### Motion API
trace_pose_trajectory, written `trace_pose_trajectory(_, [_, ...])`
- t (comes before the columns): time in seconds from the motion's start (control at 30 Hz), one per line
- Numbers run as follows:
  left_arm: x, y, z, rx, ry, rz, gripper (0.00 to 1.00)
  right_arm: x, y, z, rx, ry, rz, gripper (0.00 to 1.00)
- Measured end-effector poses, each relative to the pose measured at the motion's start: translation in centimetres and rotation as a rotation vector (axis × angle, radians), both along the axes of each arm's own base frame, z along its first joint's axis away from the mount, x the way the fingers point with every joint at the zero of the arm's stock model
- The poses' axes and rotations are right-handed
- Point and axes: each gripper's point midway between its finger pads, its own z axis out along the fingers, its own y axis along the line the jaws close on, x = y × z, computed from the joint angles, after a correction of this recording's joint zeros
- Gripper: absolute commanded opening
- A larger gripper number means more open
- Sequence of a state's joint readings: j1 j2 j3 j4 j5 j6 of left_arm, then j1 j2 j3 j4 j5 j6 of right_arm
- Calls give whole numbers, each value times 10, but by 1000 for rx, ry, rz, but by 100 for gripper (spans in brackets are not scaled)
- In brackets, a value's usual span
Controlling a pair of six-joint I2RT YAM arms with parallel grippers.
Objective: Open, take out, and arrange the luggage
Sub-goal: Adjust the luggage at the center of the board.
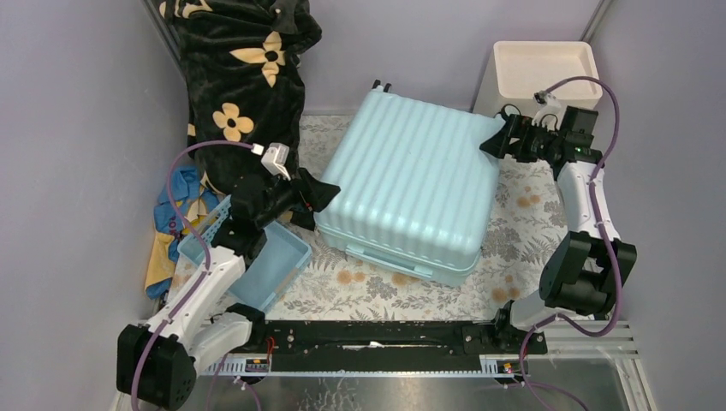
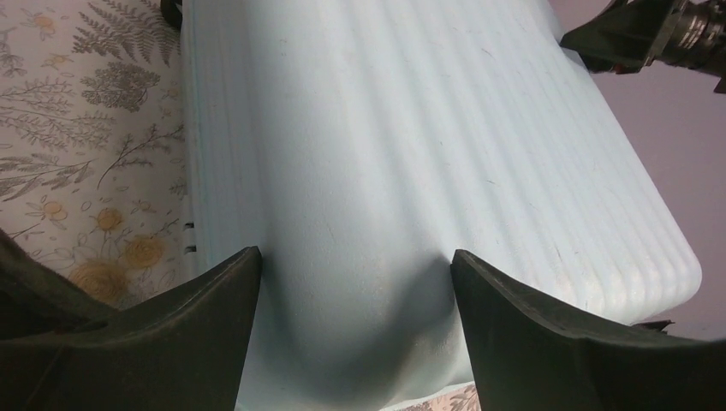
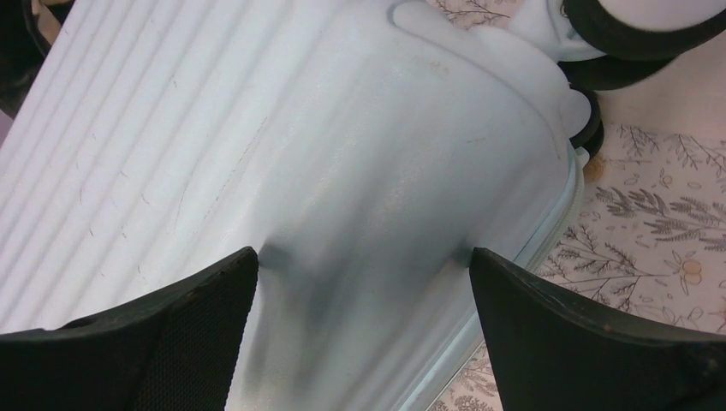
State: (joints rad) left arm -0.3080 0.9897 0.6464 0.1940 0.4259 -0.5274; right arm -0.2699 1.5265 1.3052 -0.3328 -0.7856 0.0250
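Straddling opposite corners of the closed luggage (image 1: 409, 184); left claw (image 1: 318, 193) and right claw (image 1: 495, 139) spread apart.

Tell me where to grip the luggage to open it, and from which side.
Take the upper shell of the luggage at its rounded corners, from outside at opposite ends: left claw at the near-left corner, right claw at the far-right. It lies flat and closed, its ribbed top too broad to span; the seam runs just below those corners, so lifting there may part it.
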Motion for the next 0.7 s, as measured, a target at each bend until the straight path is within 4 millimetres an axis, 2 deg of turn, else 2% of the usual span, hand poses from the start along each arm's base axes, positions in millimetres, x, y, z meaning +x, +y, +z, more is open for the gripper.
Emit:
trace_pose_trajectory(0.13, [-8, 3, 2, 45, 10, 8, 88, -2, 6, 4, -47, -32, 31, 100])
trace_pose_trajectory(0.27, [-15, 6, 13, 107, 20, 5, 90, -25, 8, 10, -58, -39, 59, 100])
trace_pose_trajectory(0.33, [-18, 8, 22, 123, 15, 6, 91, -37, 5, 14, -39, -36, 70, 100])
trace_pose_trajectory(0.43, [-19, 10, 45, 126, -32, 6, 91, -46, -9, 21, -48, -62, 62, 100])
trace_pose_trajectory(0.5, [-15, 12, 60, 126, -69, 14, 91, -49, -18, 23, -69, -83, 49, 100])
trace_pose_trajectory(0.57, [-9, 15, 64, 129, -78, 27, 91, -50, -22, 24, -88, -98, 50, 100])
trace_pose_trajectory(0.63, [2, 19, 62, 137, -68, 50, 90, -49, -22, 24, -101, -109, 56, 100])
trace_pose_trajectory(0.7, [19, 27, 51, 150, -36, 87, 89, -48, -24, 21, -113, -119, 58, 100])
